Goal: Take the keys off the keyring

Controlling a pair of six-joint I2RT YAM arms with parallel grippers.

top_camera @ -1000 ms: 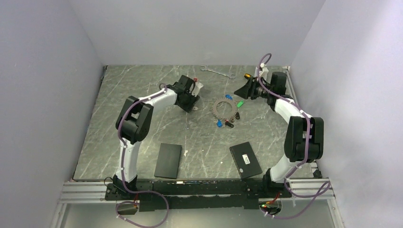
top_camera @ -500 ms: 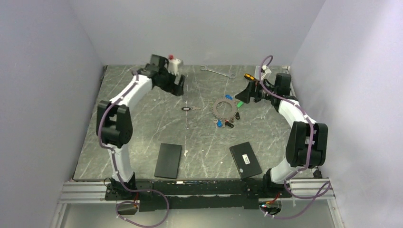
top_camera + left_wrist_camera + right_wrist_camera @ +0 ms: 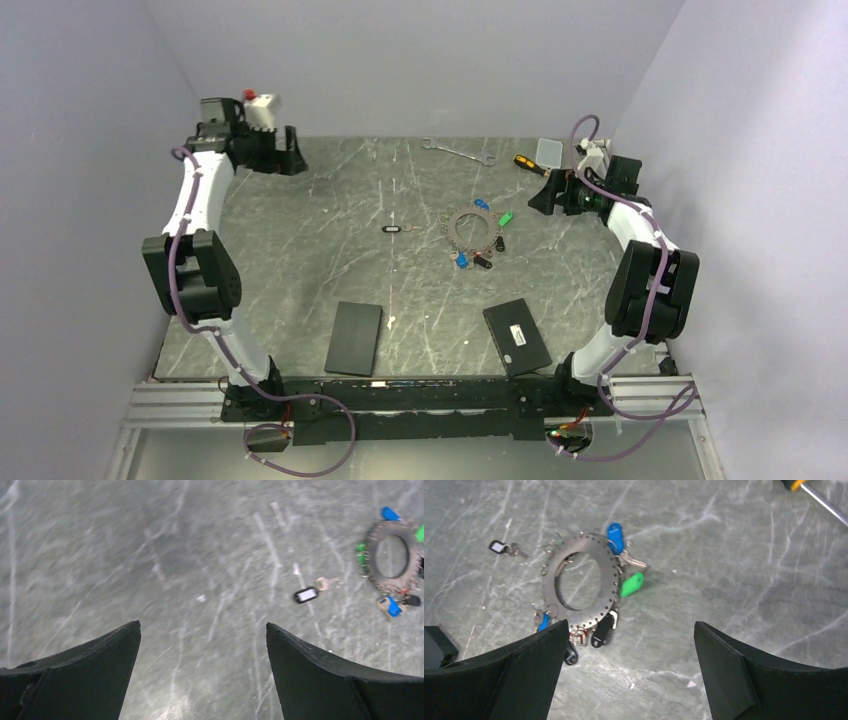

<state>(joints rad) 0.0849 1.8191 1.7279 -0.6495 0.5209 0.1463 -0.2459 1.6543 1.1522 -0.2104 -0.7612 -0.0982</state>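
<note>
While keyring (image 3: 586, 542) lies flat, black-tagged key (image 3: 393, 229) loose near it

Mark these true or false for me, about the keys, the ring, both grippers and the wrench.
1. A black-tagged key lies on the table apart from the keyring. True.
2. The left gripper is shut on a key. False: it is open and empty.
3. The right gripper holds the keyring. False: its jaws are open and the ring lies untouched on the table.
4. Several tagged keys hang on the keyring. True.
5. The wrench lies between the two black boxes. False: it lies at the far edge, and the boxes are at the near side.
</note>
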